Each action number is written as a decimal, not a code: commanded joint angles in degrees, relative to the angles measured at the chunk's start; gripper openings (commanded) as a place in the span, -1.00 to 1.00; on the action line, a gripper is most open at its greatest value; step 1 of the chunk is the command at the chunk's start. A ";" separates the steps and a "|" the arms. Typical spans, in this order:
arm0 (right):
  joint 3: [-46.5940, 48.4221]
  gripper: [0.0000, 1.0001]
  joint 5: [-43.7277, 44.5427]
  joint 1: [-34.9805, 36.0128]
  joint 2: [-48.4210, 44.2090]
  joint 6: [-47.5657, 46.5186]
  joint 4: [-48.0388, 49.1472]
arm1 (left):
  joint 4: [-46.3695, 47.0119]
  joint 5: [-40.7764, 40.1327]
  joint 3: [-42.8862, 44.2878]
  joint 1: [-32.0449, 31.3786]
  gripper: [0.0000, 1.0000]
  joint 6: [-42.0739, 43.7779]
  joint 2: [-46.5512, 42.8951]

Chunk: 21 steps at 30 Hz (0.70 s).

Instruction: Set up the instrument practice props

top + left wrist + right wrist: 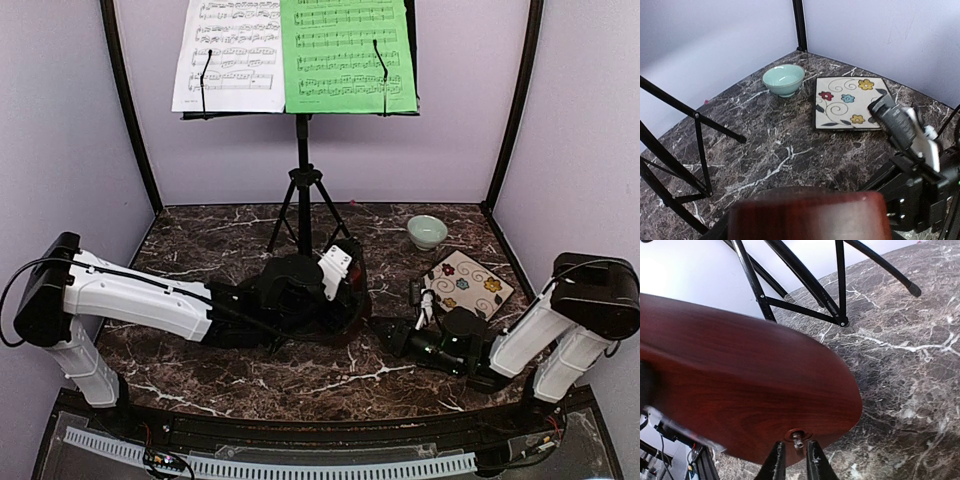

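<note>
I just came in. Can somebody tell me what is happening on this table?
Both arms are busy with the reddish-brown metronome in front of the music stand. The left end effector appears to hold it, while the right end effector has its tips on either side of a small metal pin on it; whether they pinch it is unclear. The white sheet and green sheet already rest on the stand.

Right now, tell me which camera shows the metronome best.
The right wrist view: the metronome fills much of the frame's left side, wood grain and small metal pin sharp. The left wrist view shows only a blurred strip at its bottom edge. In the top external view, the left arm largely hides it.
</note>
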 commanded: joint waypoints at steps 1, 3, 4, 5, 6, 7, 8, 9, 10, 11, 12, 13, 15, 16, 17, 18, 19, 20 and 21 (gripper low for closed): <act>-1.60 -0.54 -1.22 -0.56 -5.06 -3.30 0.40 | 0.82 1.24 3.21 2.72 -0.89 -4.62 1.31; -1.82 -0.38 -2.91 -0.55 -7.14 -4.83 -1.78 | 1.37 1.77 3.71 3.35 -0.89 -4.82 2.48; -1.83 -0.29 -3.34 -0.47 -8.30 -5.69 -3.82 | 1.81 1.75 3.92 3.46 -0.89 -4.69 3.13; -1.75 -0.14 -3.70 -0.47 -9.68 -6.65 -5.90 | 2.05 1.89 4.15 3.47 -0.89 -4.56 3.68; -1.62 -0.03 -3.94 -0.42 -10.90 -7.67 -8.12 | 2.13 2.00 4.49 3.53 -0.89 -4.58 4.34; -1.50 0.08 -3.84 -0.44 -12.36 -8.29 -10.29 | 2.29 2.16 4.55 3.54 -0.89 -4.92 4.84; -1.41 0.18 -3.68 -0.39 -13.82 -8.90 -12.53 | 2.61 2.60 4.58 3.63 -0.89 -5.29 5.25; -1.44 0.26 -3.33 -0.46 -15.26 -9.47 -14.78 | 2.77 3.03 4.51 3.71 -0.88 -5.66 5.63; -1.39 0.33 -2.75 -0.46 -16.86 -10.04 -16.98 | 2.89 3.41 4.55 3.72 -0.88 -6.16 5.96; -1.31 0.39 -2.17 -0.54 -18.36 -10.44 -18.99 | 2.92 3.88 4.58 3.80 -0.88 -6.58 6.26; -1.18 0.45 -1.57 -0.71 -20.04 -10.79 -21.30 | 2.93 4.19 4.64 3.89 -0.87 -7.01 6.53; -0.95 0.51 -1.17 -0.80 -21.66 -11.14 -23.52 | 2.81 4.53 4.79 4.02 -0.87 -7.55 6.75; -0.27 0.60 0.03 -1.07 -24.55 -11.65 -28.08 | 2.05 4.96 5.36 4.33 -0.82 -8.86 7.24; 0.13 0.64 0.86 -1.15 -25.87 -11.84 -30.27 | 1.24 5.22 5.95 4.52 -0.79 -9.83 7.59; 0.52 0.67 1.98 -1.24 -26.99 -11.91 -32.57 | 0.27 5.51 6.50 4.71 -0.77 -10.85 7.80; 1.05 0.70 3.06 -1.33 -28.31 -11.87 -34.45 | -0.48 5.91 6.91 4.91 -0.75 -11.64 7.85; 1.25 0.73 3.92 -1.42 -29.14 -11.82 -35.90 | -0.88 6.26 7.09 5.09 -0.73 -12.28 7.77; 1.47 0.76 4.63 -1.50 -29.86 -11.86 -37.16 | -1.14 6.80 7.28 5.35 -0.71 -12.95 7.77; 1.65 0.78 5.18 -1.59 -30.52 -11.85 -38.07 | -1.79 7.55 7.65 5.57 -0.66 -13.60 7.89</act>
